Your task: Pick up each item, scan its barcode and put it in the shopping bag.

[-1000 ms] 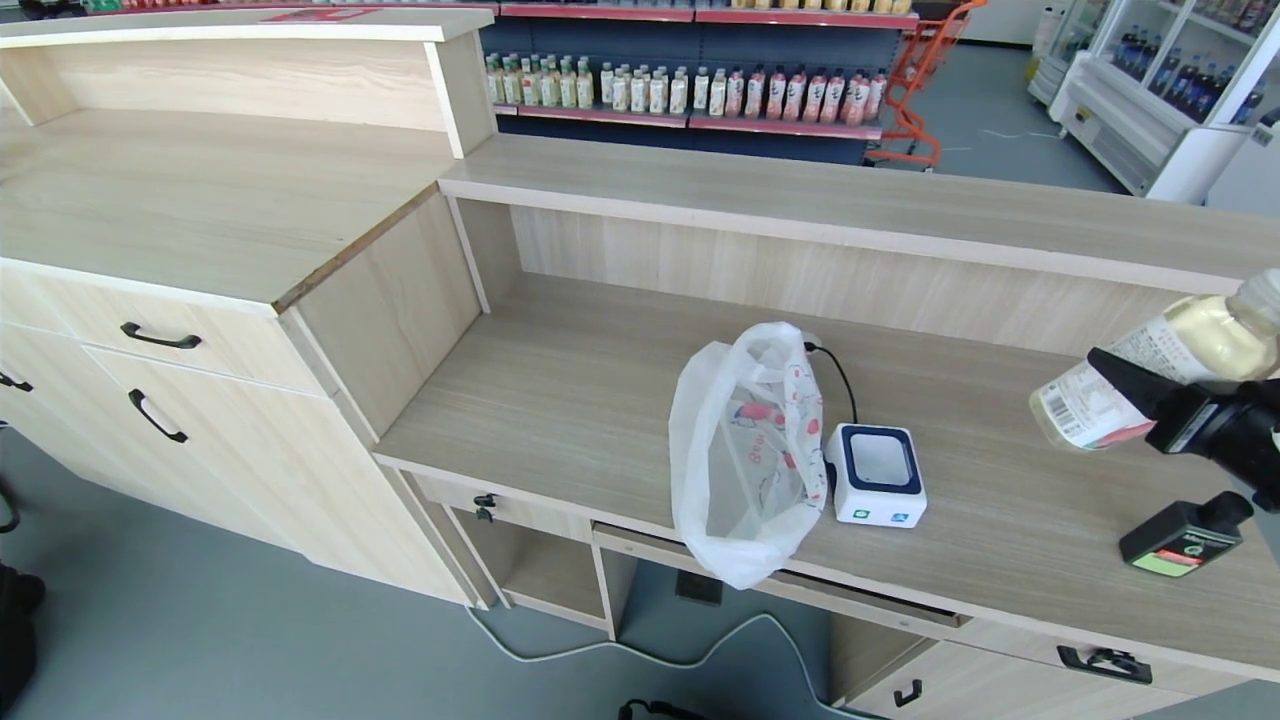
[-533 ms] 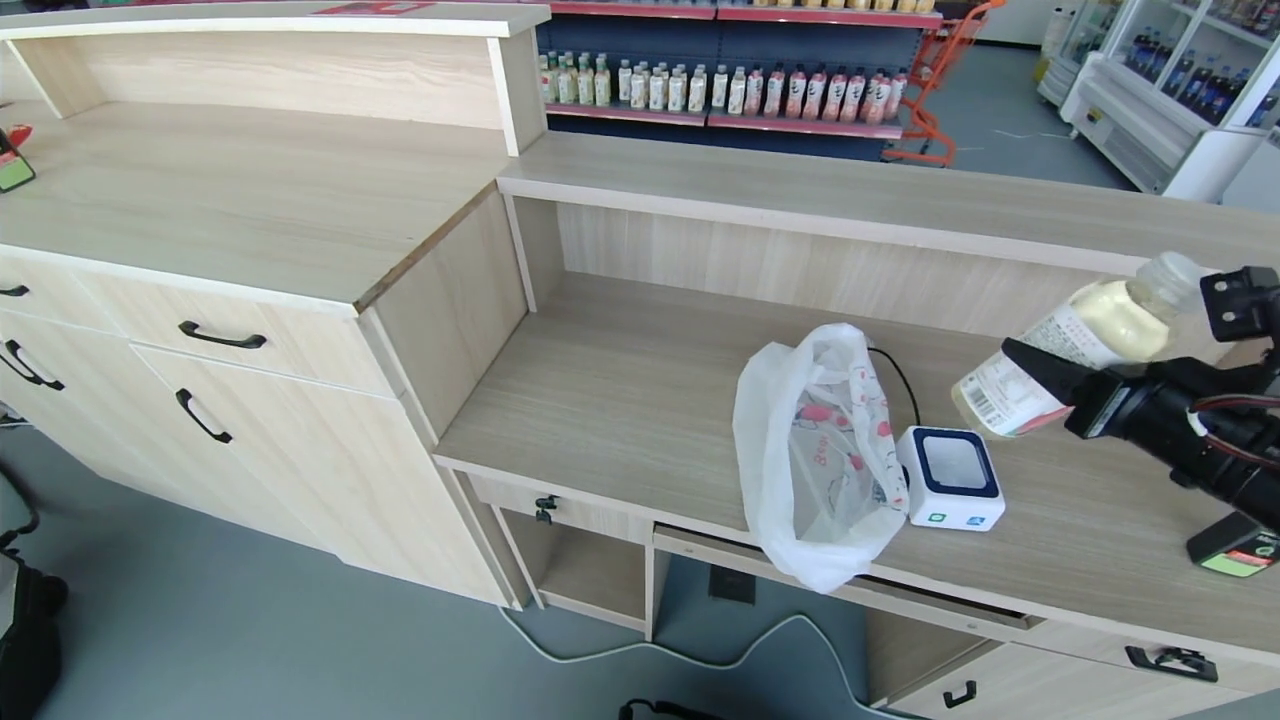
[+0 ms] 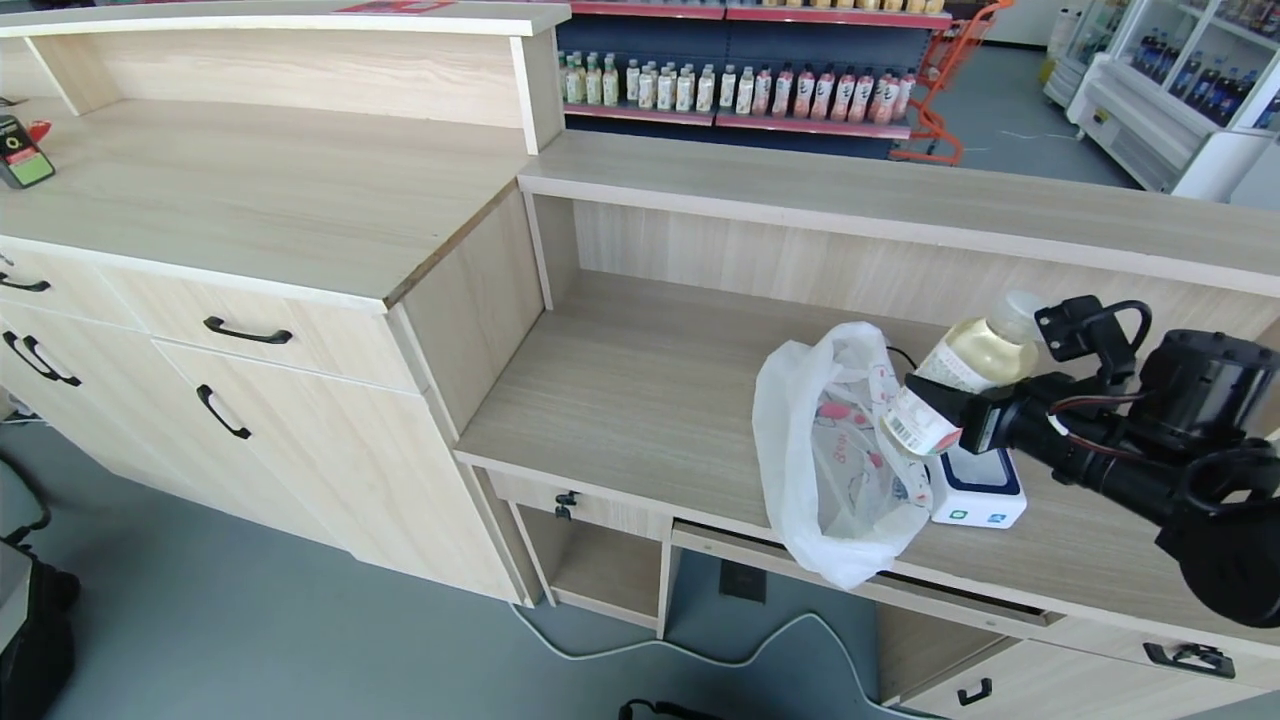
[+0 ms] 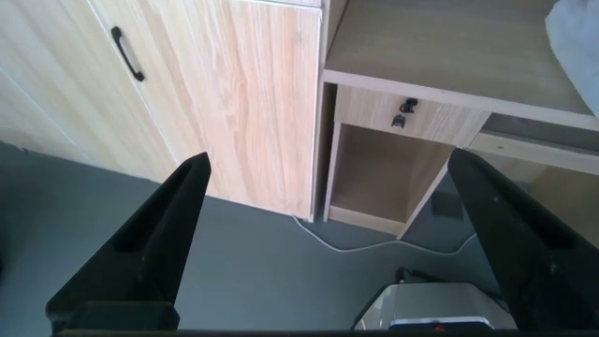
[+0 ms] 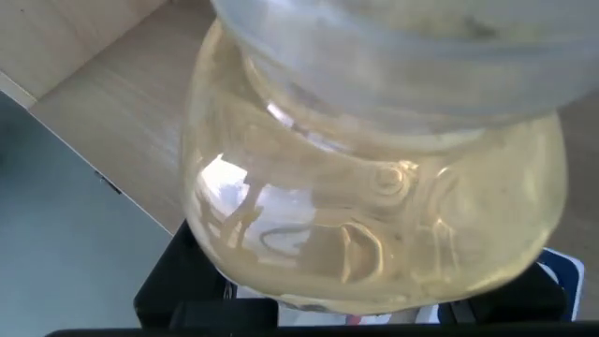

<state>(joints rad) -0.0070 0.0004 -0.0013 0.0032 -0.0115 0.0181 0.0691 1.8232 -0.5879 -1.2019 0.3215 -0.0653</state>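
My right gripper is shut on a clear bottle of pale yellow drink with a white barcode label. It holds the bottle tilted in the air, base toward the white plastic shopping bag and partly over the white and blue barcode scanner. In the right wrist view the bottle is seen close up. The bag stands open on the lower counter, just left of the scanner. My left gripper hangs open over the grey floor in front of the cabinet, with nothing between its fingers.
A raised wooden counter with drawers is on the left; a small black and green device lies at its far left edge. A ledge runs behind the lower counter. Shelves of bottles stand beyond.
The head camera has shifted, sliding the scene rightward. My right arm carried the bottle left and down, from the counter's right end to just above the scanner beside the bag.
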